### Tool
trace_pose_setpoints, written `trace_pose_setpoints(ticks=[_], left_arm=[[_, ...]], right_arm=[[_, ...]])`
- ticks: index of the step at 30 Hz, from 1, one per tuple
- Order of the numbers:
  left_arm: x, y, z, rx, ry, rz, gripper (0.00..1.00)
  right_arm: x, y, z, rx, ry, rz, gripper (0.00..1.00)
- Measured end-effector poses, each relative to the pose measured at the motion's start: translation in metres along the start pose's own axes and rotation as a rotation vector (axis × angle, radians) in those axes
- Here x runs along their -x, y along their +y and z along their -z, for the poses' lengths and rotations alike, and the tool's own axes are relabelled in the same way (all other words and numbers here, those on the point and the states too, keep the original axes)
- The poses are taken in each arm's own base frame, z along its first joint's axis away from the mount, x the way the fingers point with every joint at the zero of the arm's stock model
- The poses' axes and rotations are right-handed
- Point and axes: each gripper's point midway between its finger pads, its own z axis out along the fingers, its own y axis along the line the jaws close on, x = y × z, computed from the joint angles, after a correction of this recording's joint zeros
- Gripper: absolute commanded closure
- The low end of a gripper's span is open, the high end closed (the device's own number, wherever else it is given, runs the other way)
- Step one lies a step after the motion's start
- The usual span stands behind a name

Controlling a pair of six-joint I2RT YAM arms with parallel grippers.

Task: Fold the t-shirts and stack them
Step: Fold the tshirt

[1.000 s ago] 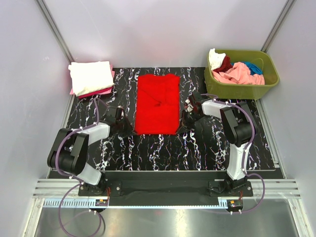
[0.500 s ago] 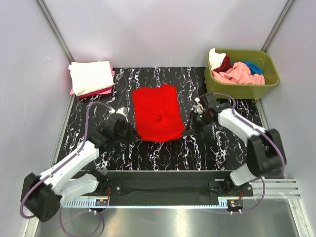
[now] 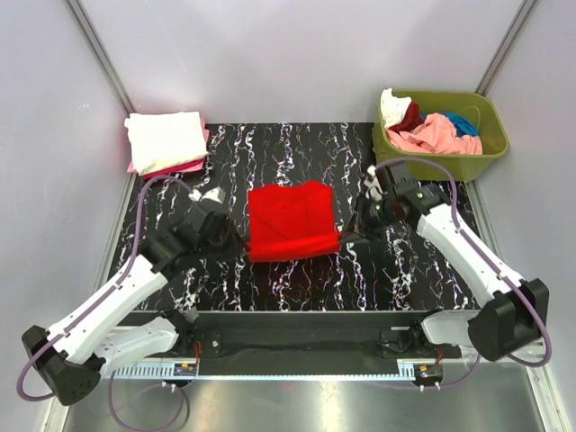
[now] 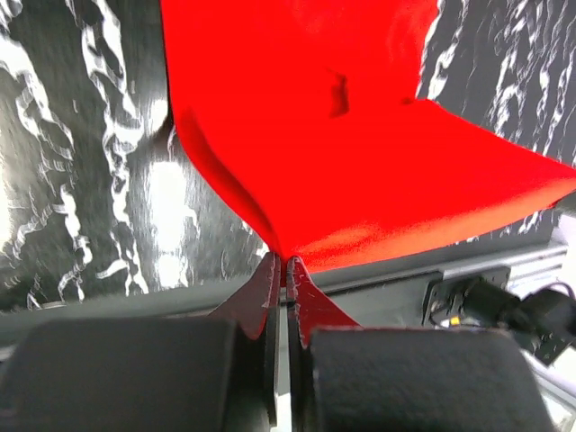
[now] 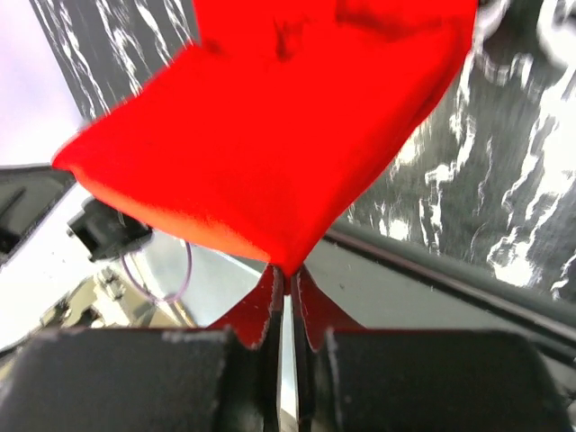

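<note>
Red t-shirt mid-fold, near hem lifted off the desk
Left gripper and right gripper each pinched tight on a corner; move them unevenly and the fold skews, or the cloth slips out.

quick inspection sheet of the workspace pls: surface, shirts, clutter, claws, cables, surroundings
surface: black marbled table top.
job's things: red t-shirt mid-table, near edge lifted at both corners; folded stack far left, white on top; loose shirts heaped in the bin.
clutter: olive bin far right; nothing else seen.
grippers: left claw and right claw each shut on a corner of the red t-shirt.
cables: purple cables loop along both arms, clear of the cloth.
surroundings: pale walls on three sides.
</note>
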Motion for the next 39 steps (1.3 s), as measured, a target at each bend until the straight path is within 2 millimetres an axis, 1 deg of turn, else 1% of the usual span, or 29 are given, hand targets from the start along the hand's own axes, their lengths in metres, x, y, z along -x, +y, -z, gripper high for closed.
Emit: trace_pose_setpoints(ticks=[1, 3, 6, 10, 16, 22, 26, 29, 34, 37, 39], left_arm=[[0.008, -0.005, 0.001, 0.008, -0.012, -0.011, 0.99], [0.023, -0.012, 0.001, 0.019, -0.034, -0.027, 0.99], [0.043, -0.013, -0.006, 0.052, -0.05, -0.034, 0.99], [0.064, -0.005, -0.02, 0.097, -0.044, -0.025, 1.0], [0.089, -0.007, -0.039, 0.115, -0.023, -0.034, 1.0], [0.11, -0.012, -0.054, 0.113, -0.014, -0.05, 1.0], [0.122, -0.009, -0.067, 0.124, -0.002, -0.051, 1.0], [0.133, -0.007, -0.08, 0.136, 0.009, -0.051, 1.0], [0.154, -0.004, -0.099, 0.152, 0.02, -0.048, 1.0], [0.165, -0.002, -0.115, 0.159, 0.032, -0.046, 1.0], [0.171, 0.001, -0.129, 0.163, 0.05, -0.044, 1.0]], right_arm=[[0.009, 0.006, 0.003, -0.005, -0.016, 0.012, 1.0], [0.034, 0.018, 0.007, -0.022, -0.061, 0.046, 1.0], [0.058, 0.025, 0.006, -0.04, -0.094, 0.067, 1.0], [0.075, 0.022, -0.004, -0.063, -0.082, 0.062, 1.0], [0.103, 0.018, -0.019, -0.088, -0.065, 0.053, 1.0], [0.135, 0.019, -0.025, -0.09, -0.081, 0.05, 1.0], [0.157, 0.024, -0.03, -0.088, -0.093, 0.062, 1.0], [0.172, 0.025, -0.038, -0.09, -0.093, 0.069, 1.0], [0.197, 0.02, -0.06, -0.101, -0.082, 0.067, 1.0], [0.211, 0.016, -0.07, -0.106, -0.077, 0.056, 1.0], [0.224, 0.01, -0.082, -0.11, -0.075, 0.043, 1.0]])
